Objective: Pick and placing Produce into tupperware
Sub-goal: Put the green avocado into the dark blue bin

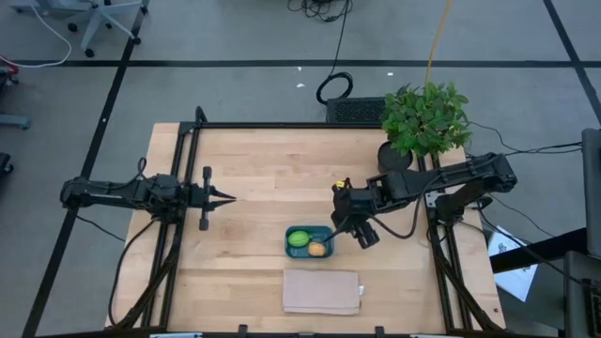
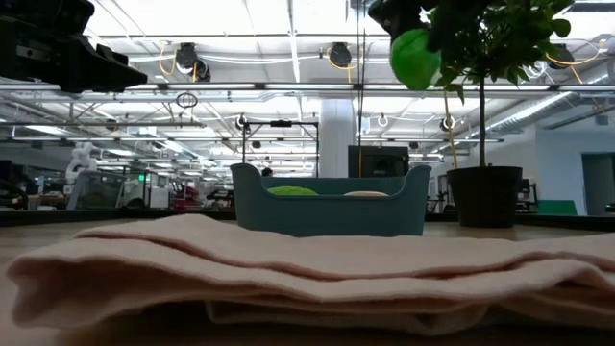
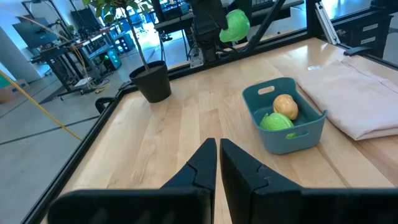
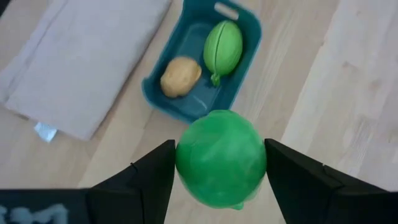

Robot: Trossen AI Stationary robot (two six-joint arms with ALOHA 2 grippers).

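The right tool grips a green ball above the table, beside the teal container holding a lime and yellow-orange piece. The left tool, fingers closed, waits well apart.

Lighting's pretty even from overhead, soft faint shadows on the counter. The low view is backlit: ceiling lights blow out, and the cloth up close is soft. The right wrist view is motion-blurred around the tupperware.
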